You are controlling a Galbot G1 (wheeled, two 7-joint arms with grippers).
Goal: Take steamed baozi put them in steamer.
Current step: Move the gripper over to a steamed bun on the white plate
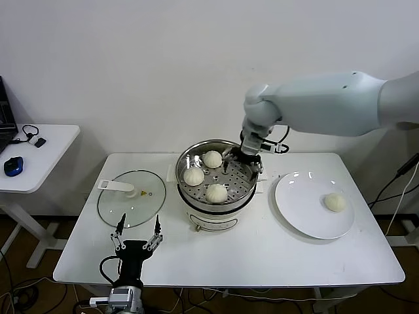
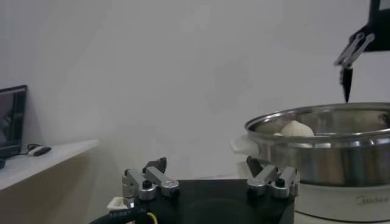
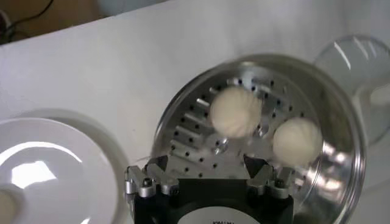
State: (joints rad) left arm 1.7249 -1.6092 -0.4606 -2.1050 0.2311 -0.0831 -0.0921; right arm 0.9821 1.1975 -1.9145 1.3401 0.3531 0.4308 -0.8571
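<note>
We see the glass lid [image 1: 131, 197] flat at table [image 1: 262, 255] left; the left gripper [image 1: 138, 237] is parked near the front edge, fingers spread, empty. Center, the steamer [image 1: 216, 186] holds three baozi [image 1: 217, 192] on its tray. The right gripper [image 1: 243, 159] hangs over the steamer's right rim, jaws wide apart, holding nothing. Right, one baozi [image 1: 335, 202] sits on the white plate [image 1: 304, 209].
</note>
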